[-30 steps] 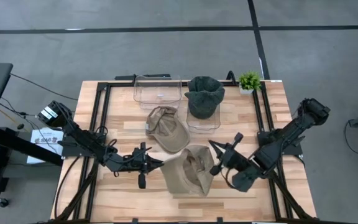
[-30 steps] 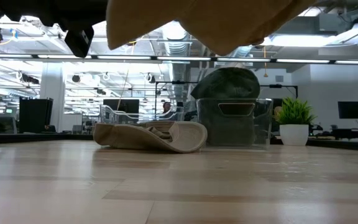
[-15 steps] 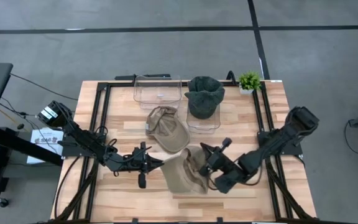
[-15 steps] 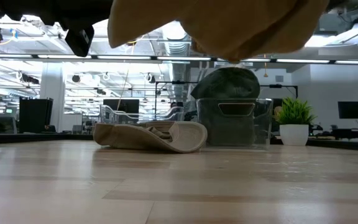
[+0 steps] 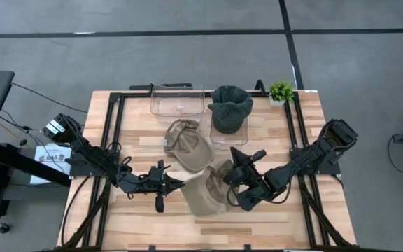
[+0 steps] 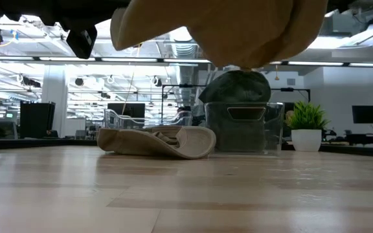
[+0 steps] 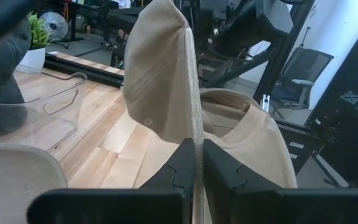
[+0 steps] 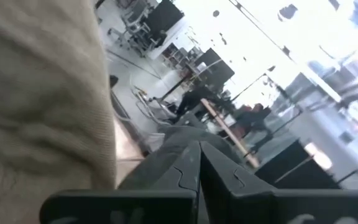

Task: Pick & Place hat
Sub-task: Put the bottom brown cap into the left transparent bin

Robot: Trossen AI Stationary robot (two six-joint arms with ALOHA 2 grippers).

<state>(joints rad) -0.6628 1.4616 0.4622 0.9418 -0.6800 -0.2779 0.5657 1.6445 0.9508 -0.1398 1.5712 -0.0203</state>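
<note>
A tan hat [image 5: 207,190] hangs above the near middle of the table; it fills the top of the low view [image 6: 225,26]. My left gripper [image 5: 180,186] is at its left edge, shut on it [image 7: 195,146]. My right gripper [image 5: 229,180] is shut at the hat's right side, and tan cloth [image 8: 42,93] lies beside its fingers with nothing between them. A second tan hat [image 5: 188,144] lies crown-side on the table. A dark green hat [image 5: 229,109] sits in a clear bin [image 5: 229,136]. My left gripper pinches the hat's brim edge [image 7: 191,127] between its two fingers, coming level from the table's left. The brim stands on edge above the fingers and the hat is lifted clear of the table. My right gripper lies with its shut fingers [image 8: 185,163] against the hat's right side [image 5: 222,183], coming level from the table's right. Nothing is pinched. The fingertips show beside the hat in the high view.
An empty clear bin [image 5: 177,101] stands at the far middle of the table. A small potted plant [image 5: 280,91] is at the far right corner. Black frame rails [image 5: 114,140] run along the table's sides.
My right gripper has gone down and toward the table's left, rolling as it went, up against the hat's right side. That side has been pushed in, so the hat is narrower and sags lower. The left-held edge has stayed put.
</note>
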